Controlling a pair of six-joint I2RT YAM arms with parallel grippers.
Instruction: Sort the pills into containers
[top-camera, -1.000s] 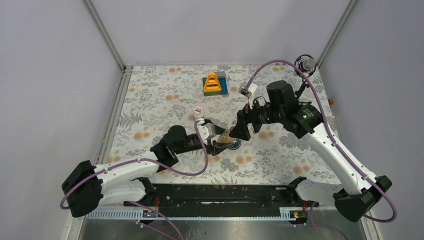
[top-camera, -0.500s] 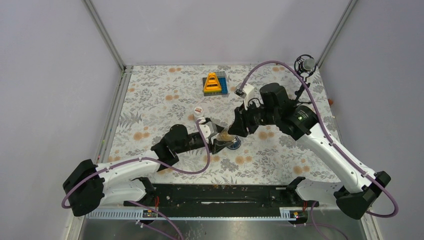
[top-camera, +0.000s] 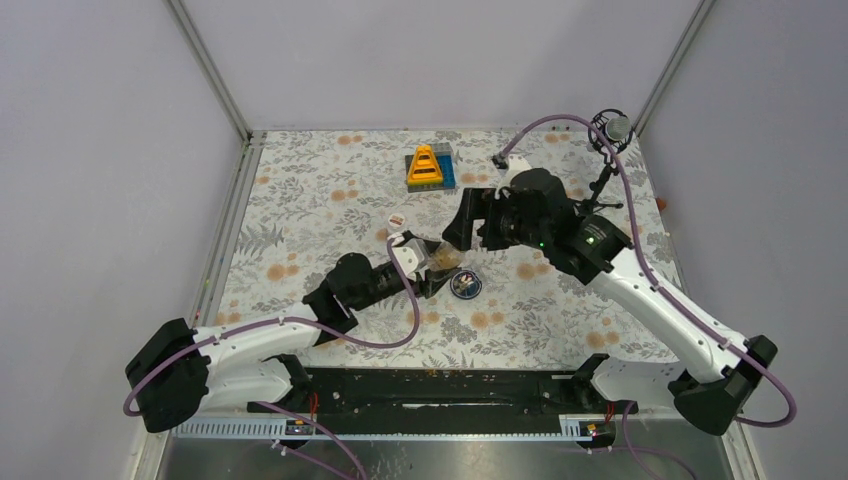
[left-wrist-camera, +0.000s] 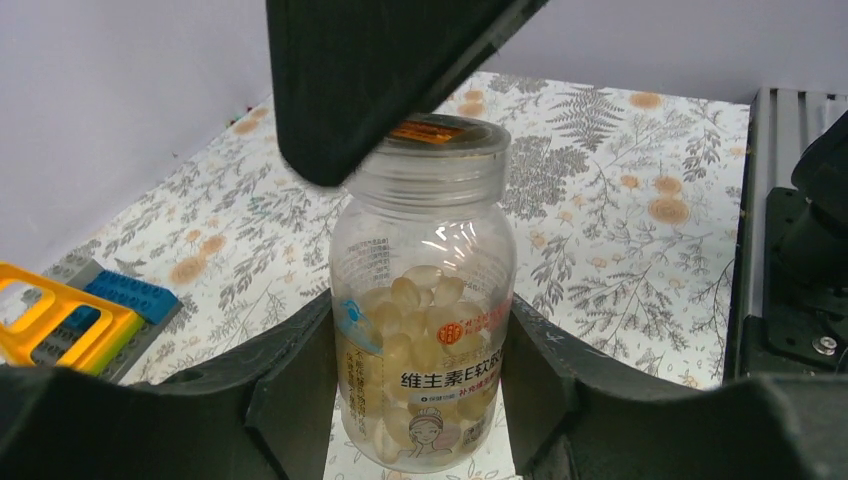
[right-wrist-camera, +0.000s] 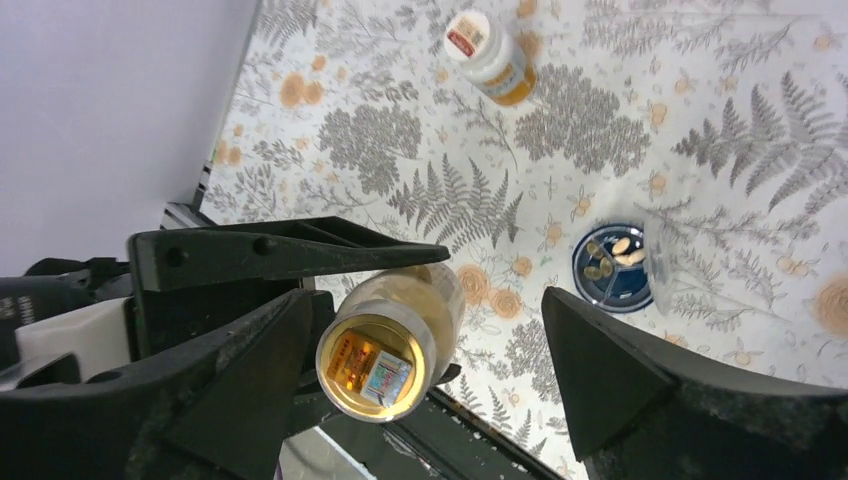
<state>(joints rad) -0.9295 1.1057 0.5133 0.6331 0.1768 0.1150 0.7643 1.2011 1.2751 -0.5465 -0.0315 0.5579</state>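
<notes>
A: Nearest, the left gripper (left-wrist-camera: 420, 395) clamps the translucent plastic bottle (left-wrist-camera: 432, 205) of glossy pale capsules (left-wrist-camera: 418, 305) by its sides.

B: Above, the right gripper (right-wrist-camera: 430, 320) hangs open around its smooth round cap (right-wrist-camera: 375, 368). I'd centre, close squarely, then twist; slick plastic may slip.

A: The small round dark-blue dish (right-wrist-camera: 581, 283) sits just beside, a few oval pills (right-wrist-camera: 622, 244) inside. The white-capped bottle (right-wrist-camera: 490, 50) stands farther off.

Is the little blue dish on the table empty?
No, the right wrist view shows several small pale pills lying inside the dark-blue dish.
</notes>
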